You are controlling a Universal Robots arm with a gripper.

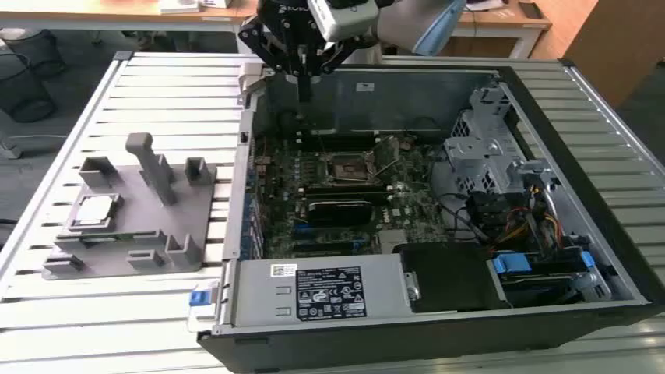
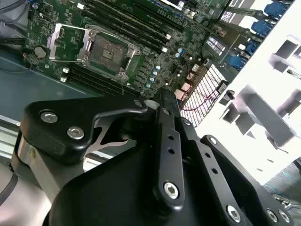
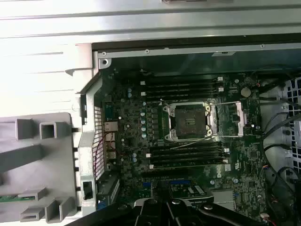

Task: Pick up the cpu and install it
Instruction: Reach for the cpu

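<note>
My fingers (image 1: pixel 304 82) hang upright over the far edge of the open case (image 1: pixel 416 343), drawn together into one thin dark bar with nothing between them. Above them my black linkage arms splay outward, matte and studded with bright bolt heads.

The cpu (image 1: pixel 96 209) lies well apart from me, on the exterior view's left of the case. It is a small flat square with a shiny silver top and a darker rim, resting level on a raised step of the fixture (image 1: pixel 156 234). That fixture is dull grey plastic, a flat slab with blocky posts, hollow square pockets and one tall upright peg. It sits on the counter (image 1: pixel 104 327), which is made of long pale metal slats with grooves between them.

Inside the case, the green motherboard (image 3: pixel 136 141) is crowded with small round capacitors and fine solder points. Near its middle the socket (image 3: pixel 188 123) is a black square frame, bare inside. Its bright metal load plate (image 3: pixel 235 120) is swung open beside it, and thin wire levers cross it. Long black memory slots (image 3: pixel 183 87) run in parallel on both sides of the socket. In the exterior view a silver box (image 1: pixel 311 292) with a printed label fills the near corner, and a perforated grey metal cage (image 1: pixel 483 148) stands at the view's right.
</note>
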